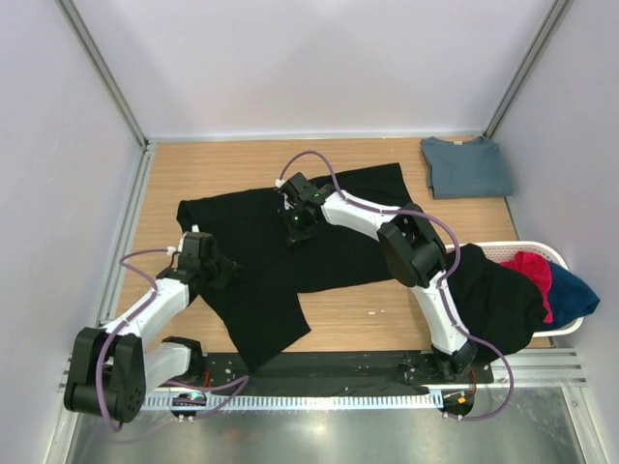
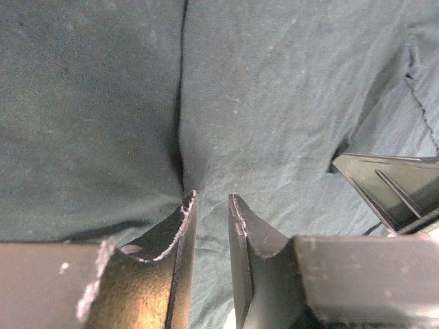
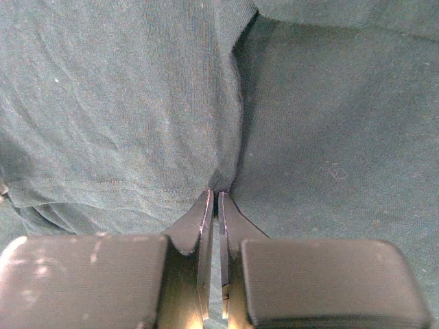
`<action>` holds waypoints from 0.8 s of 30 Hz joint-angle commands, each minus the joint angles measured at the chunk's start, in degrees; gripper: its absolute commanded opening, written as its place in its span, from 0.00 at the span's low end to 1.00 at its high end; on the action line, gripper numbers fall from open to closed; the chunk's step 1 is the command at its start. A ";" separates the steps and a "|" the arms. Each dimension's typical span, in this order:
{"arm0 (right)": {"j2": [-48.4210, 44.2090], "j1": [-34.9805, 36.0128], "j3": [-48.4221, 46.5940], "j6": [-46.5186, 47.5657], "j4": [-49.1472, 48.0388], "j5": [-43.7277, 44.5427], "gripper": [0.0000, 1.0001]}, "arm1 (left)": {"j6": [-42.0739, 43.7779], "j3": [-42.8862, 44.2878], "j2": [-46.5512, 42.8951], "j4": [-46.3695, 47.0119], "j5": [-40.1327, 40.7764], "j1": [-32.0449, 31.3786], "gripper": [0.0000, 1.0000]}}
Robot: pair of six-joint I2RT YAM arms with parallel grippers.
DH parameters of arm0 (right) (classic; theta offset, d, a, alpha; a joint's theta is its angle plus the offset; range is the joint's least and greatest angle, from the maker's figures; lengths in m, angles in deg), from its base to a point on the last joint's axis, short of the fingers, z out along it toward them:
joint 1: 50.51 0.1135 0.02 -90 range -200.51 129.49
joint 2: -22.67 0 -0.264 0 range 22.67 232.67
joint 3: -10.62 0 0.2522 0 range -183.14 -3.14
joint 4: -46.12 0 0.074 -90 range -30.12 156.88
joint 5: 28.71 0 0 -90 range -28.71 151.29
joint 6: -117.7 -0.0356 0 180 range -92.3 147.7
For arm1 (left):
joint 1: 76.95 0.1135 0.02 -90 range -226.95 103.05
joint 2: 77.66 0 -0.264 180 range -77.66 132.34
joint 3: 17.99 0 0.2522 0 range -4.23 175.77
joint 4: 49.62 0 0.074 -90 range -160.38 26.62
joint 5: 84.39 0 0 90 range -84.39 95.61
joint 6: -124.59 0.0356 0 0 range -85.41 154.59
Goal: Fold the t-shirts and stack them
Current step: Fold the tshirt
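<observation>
A large black t-shirt (image 1: 329, 242) lies spread across the middle of the table, its lower part hanging toward the front edge. My left gripper (image 1: 218, 269) is on the shirt's left side. In the left wrist view its jaws (image 2: 209, 199) stand a narrow gap apart with puckered cloth (image 2: 274, 89) between them. My right gripper (image 1: 295, 222) is on the shirt's upper middle. In the right wrist view its jaws (image 3: 217, 194) are pinched on a ridge of the black cloth (image 3: 123, 103). A folded slate-blue t-shirt (image 1: 466, 166) lies at the back right.
A white basket (image 1: 542, 253) at the right holds a black t-shirt (image 1: 493, 295), a magenta-red one (image 1: 532, 271) and a blue one (image 1: 573, 293), the black one spilling over its rim. Walls close in the table on three sides.
</observation>
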 commanded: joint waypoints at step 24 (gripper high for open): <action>0.16 0.30 -4.56 -0.35 0.91 -0.20 0.10 | 1.16 -0.43 3.13 0.71 -0.35 -0.15 0.30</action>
